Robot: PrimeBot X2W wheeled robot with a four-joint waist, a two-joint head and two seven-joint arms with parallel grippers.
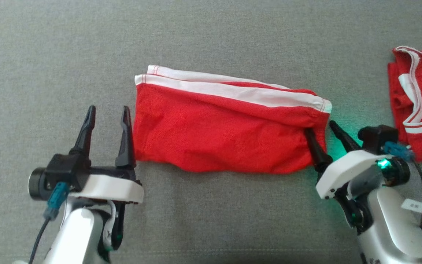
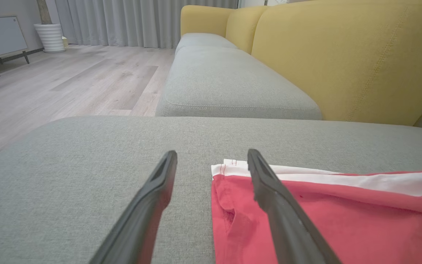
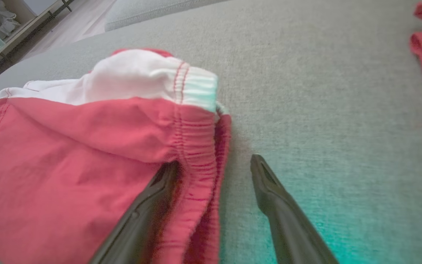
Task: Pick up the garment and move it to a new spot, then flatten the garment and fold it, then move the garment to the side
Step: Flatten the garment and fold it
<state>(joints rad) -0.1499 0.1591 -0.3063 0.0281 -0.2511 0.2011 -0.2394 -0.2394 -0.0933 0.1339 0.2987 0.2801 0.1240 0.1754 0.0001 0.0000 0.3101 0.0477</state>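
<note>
My left jaws are released and spread wide, low over the grey cushion [image 1: 211,33]. The inner finger [image 1: 125,137] stands at the left edge of the garment [image 1: 225,128]. My right jaws are released and grasp nothing. One finger [image 1: 314,146] is tucked against the garment's elastic end, its tip hidden by the fold, and the other rests on bare cushion just beside it. The garment, red with a white band, lies folded flat between my arms. A second red garment [image 1: 421,102] lies apart, beyond my right wrist. Farther off stands a yellow backrest [image 2: 343,55].
</note>
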